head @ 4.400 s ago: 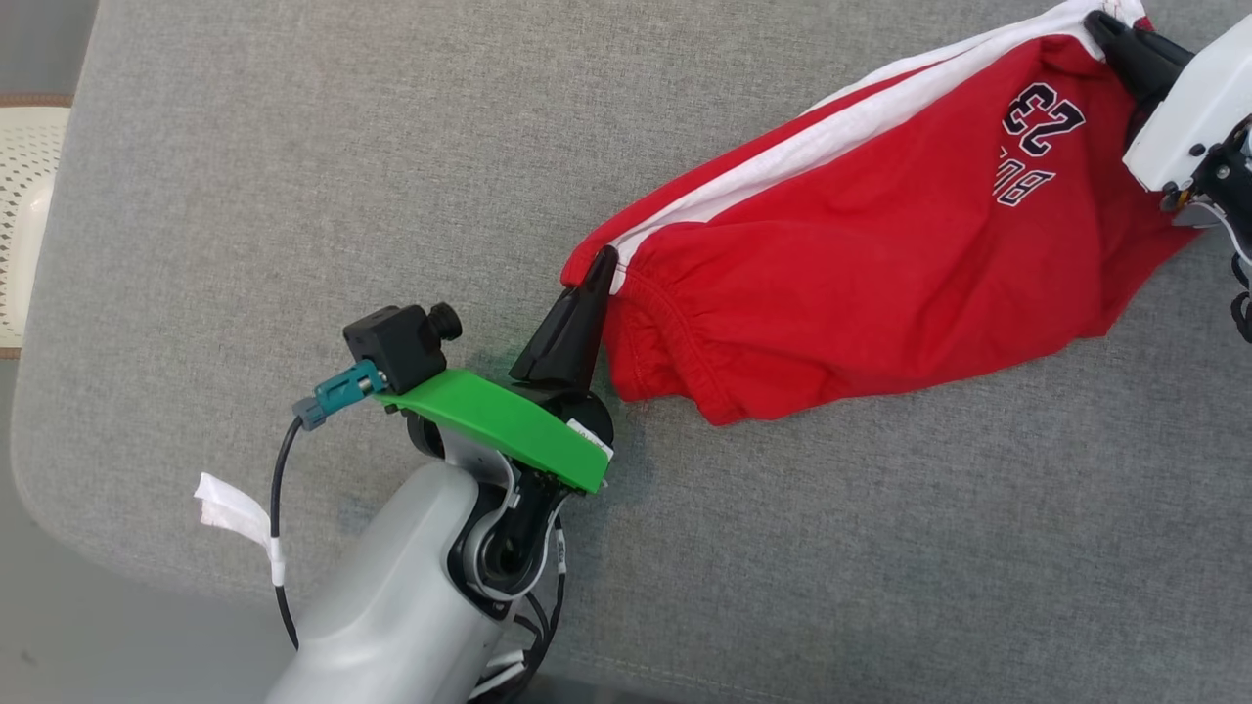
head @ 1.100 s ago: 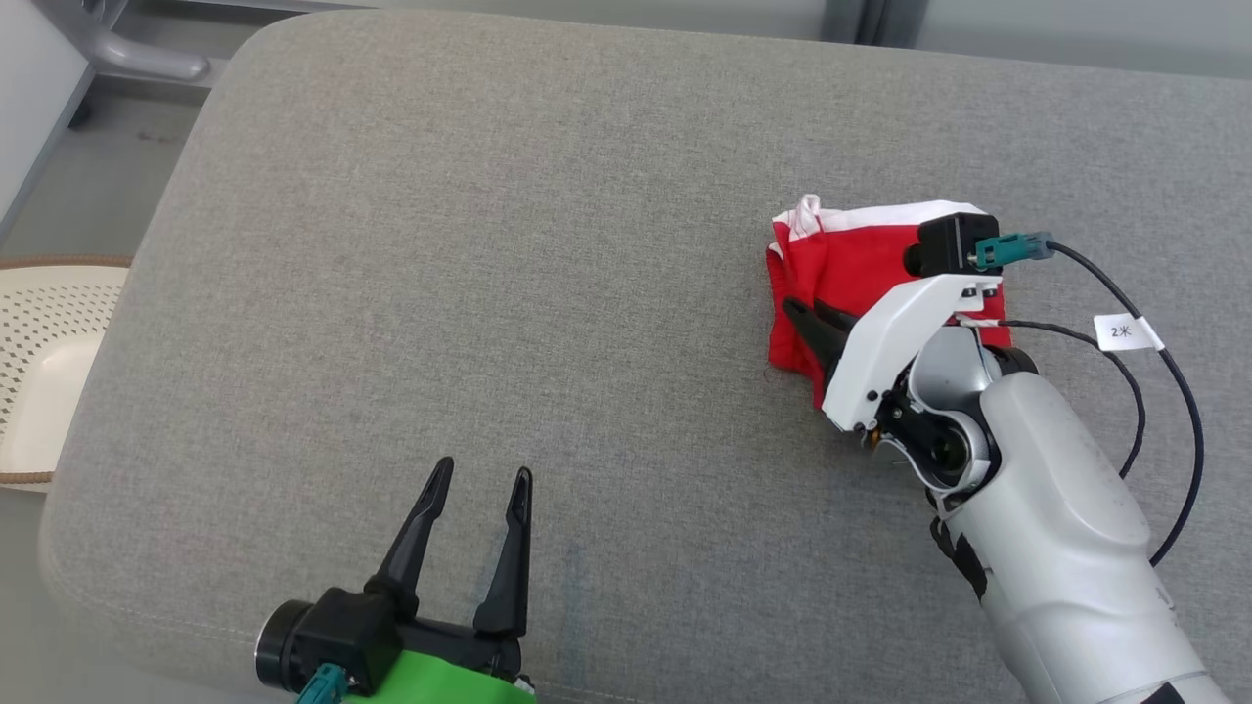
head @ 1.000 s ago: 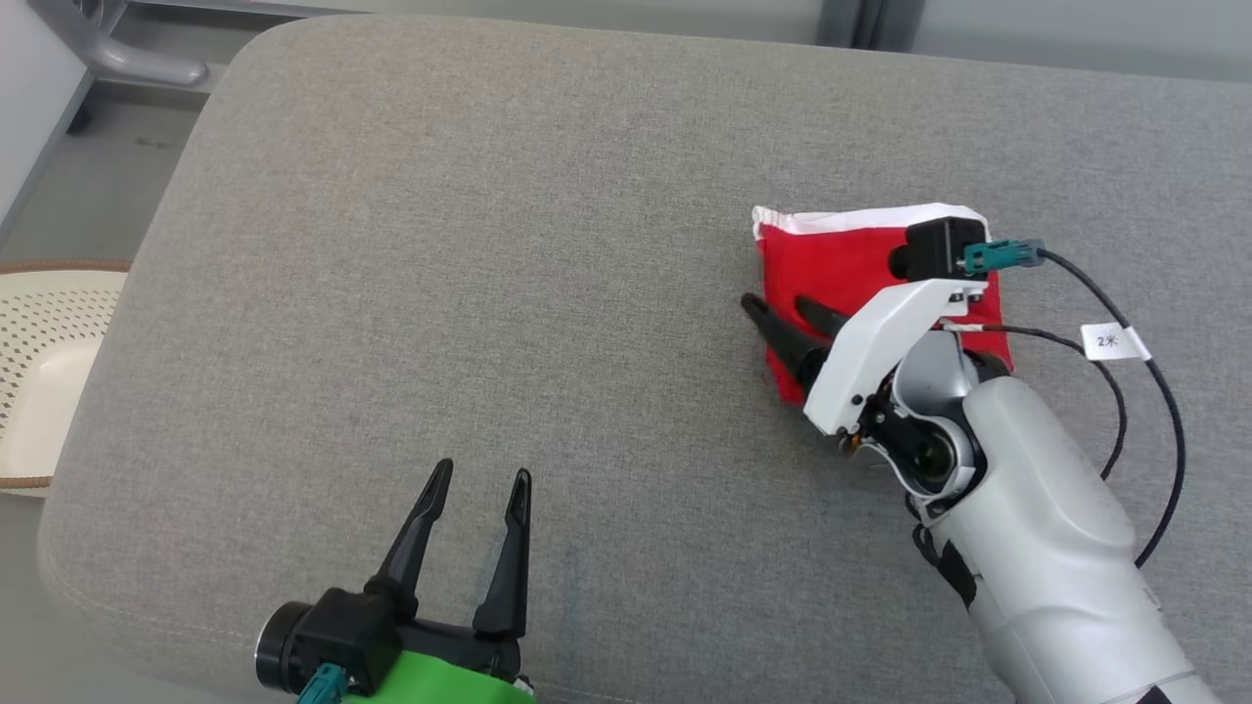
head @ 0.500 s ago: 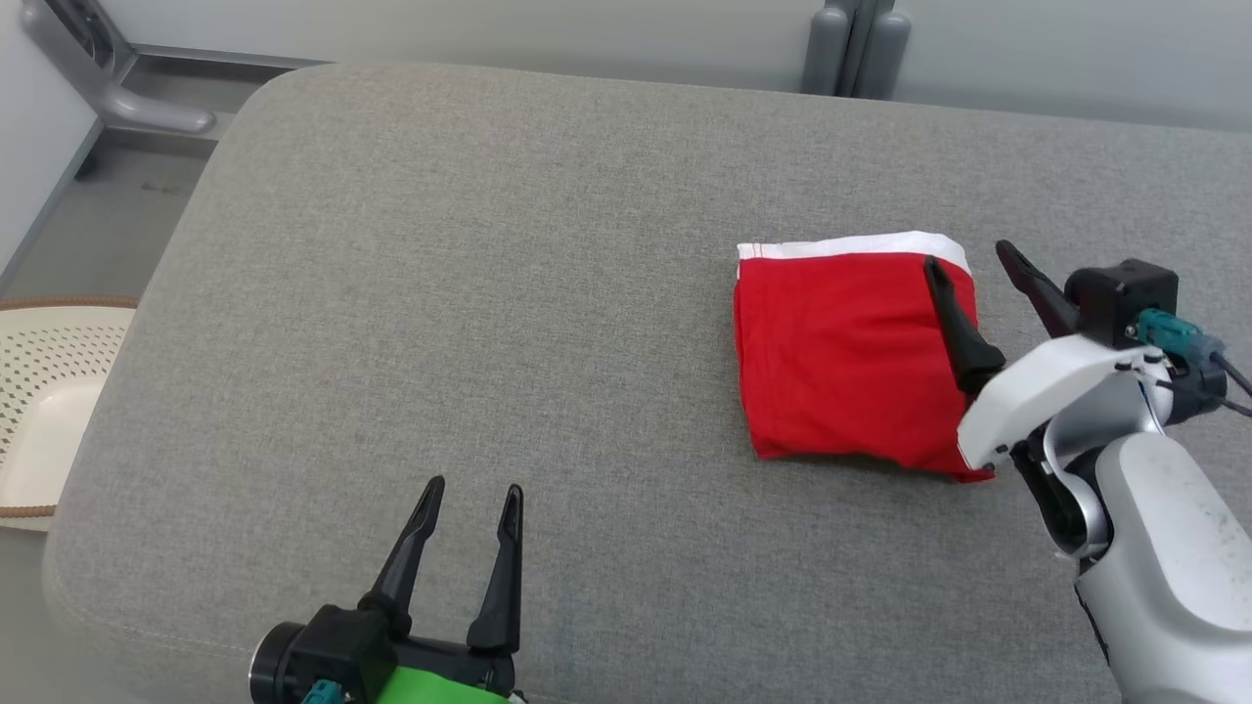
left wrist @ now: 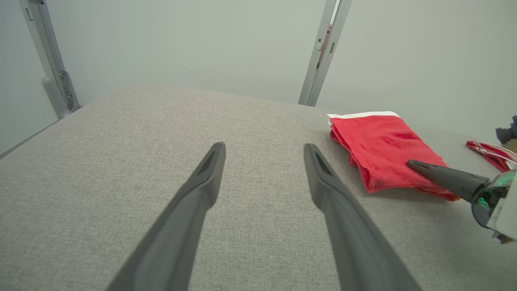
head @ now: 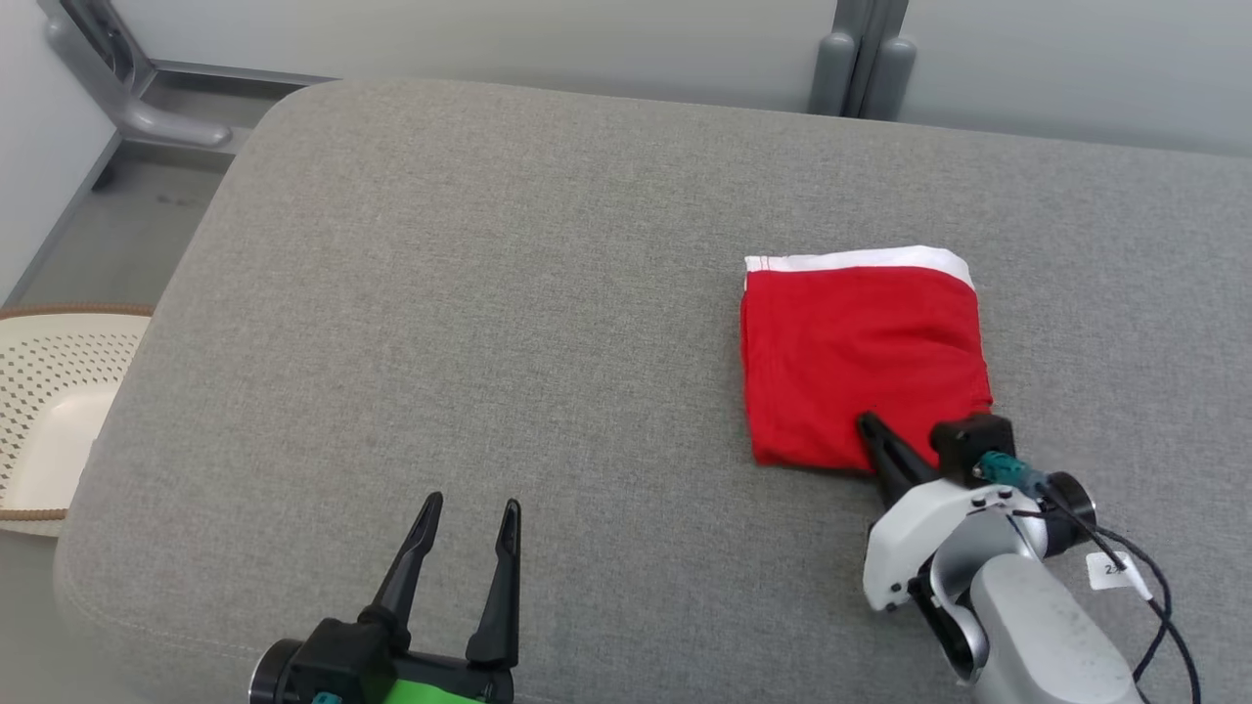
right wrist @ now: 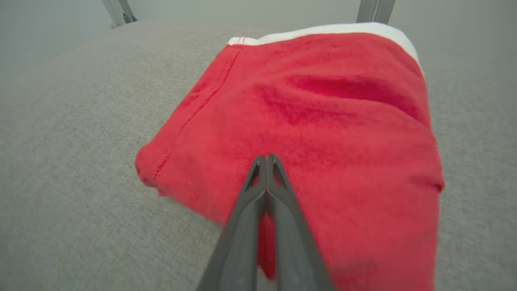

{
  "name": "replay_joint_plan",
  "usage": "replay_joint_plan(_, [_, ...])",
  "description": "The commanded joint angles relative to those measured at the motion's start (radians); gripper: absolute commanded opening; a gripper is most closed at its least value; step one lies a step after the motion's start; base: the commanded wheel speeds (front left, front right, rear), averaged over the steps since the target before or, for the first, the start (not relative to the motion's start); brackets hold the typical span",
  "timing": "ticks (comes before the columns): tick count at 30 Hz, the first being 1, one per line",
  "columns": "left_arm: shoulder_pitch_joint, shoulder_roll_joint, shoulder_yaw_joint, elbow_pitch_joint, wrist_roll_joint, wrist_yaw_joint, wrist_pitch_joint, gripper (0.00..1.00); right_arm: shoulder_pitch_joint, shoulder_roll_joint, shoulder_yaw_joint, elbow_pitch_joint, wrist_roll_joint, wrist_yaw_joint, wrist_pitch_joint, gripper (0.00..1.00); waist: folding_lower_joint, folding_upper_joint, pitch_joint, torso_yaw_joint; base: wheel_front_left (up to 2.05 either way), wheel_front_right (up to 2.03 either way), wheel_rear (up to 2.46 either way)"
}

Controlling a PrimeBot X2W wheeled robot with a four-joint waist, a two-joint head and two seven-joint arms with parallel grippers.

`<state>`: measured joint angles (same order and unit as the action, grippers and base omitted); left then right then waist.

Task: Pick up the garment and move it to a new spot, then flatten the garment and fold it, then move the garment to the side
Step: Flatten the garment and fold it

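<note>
The red garment [head: 861, 362], white along its far edge, is lying folded in a square on the right part of the grey padded worktop [head: 489, 293]. The right gripper [head: 869, 426] is pointing at it from the near side with fingers pressed together, tips over the garment's near edge; I cannot tell if they are pinching cloth. The left gripper [head: 470, 503] is hovering open and empty over the near left, well apart from the garment.
</note>
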<state>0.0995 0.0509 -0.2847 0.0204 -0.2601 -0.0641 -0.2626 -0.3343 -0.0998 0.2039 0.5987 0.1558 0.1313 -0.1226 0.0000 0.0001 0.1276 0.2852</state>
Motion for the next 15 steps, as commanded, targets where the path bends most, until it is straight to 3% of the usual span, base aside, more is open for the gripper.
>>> replay_joint_plan(1, [0.016,0.001,0.004,0.001,-0.002,0.003,-0.003,1.00,-0.006,0.005,0.011,0.027,-0.005,-0.001,-0.002,0.00,0.0000,-0.0001,-0.003,-0.004,0.00,0.00,0.00])
replay_joint_plan(9, [0.032,0.001,0.024,0.007,0.008,0.006,-0.003,1.00,-0.004,0.040,0.073,0.142,0.041,-0.001,-0.048,0.00,0.0000,-0.0001,-0.035,-0.030,0.00,0.00,0.00])
replay_joint_plan(14, [0.068,0.001,0.047,0.000,0.015,0.016,-0.003,1.00,0.058,0.043,0.067,0.052,0.075,-0.001,-0.112,0.00,0.0000,-0.0001,-0.096,-0.068,0.00,0.00,0.00])
replay_joint_plan(15, [0.077,0.001,0.053,-0.002,0.014,0.018,-0.003,1.00,0.075,0.042,0.062,0.024,0.075,-0.001,-0.119,0.09,0.0000,-0.0001,-0.110,-0.078,0.00,0.00,0.00])
